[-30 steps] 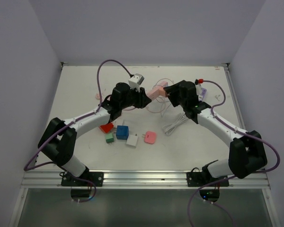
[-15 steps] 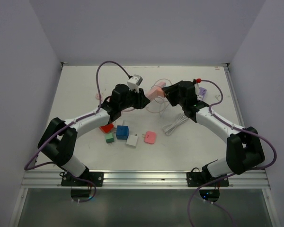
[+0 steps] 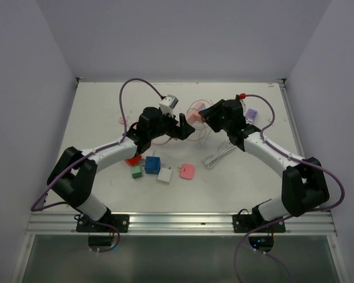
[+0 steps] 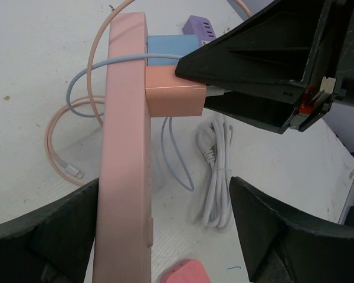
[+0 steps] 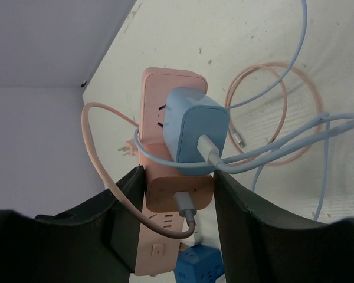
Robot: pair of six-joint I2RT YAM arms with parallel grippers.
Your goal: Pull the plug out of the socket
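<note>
You have bare white table (image 3: 100,106) on the far-left stretch and again at the near right, and pale walls close in on three sides. Near the bases, loose adapter cubes (image 3: 152,164) crowd the left arm's side, and a coiled white cable (image 3: 218,154) lies just inboard of the right arm.

Both grippers meet at the far middle of the table, over the pink power strip (image 4: 127,147). It is a long, smooth, matte plastic bar with rounded edges. In the left wrist view its long axis runs straight away from the camera. Your left gripper (image 4: 162,233) stands wide apart with one finger on each side of the strip, clamping nothing. From above the arms hide most of the strip, but it hangs lifted off the table.

The peach plug (image 4: 174,91) is a small square-edged block seated in the strip's face. It sticks out sideways at a right angle to the long axis, toward the right arm. Your right gripper (image 5: 180,194) is clamped on it, a black finger on each flank. A grey connector (image 5: 186,206) sits in the plug's outer face.

Just beyond it, a rounded blue adapter (image 5: 197,132) fills the next socket. A purple hub (image 4: 200,26) lies on the table farther on.
</note>
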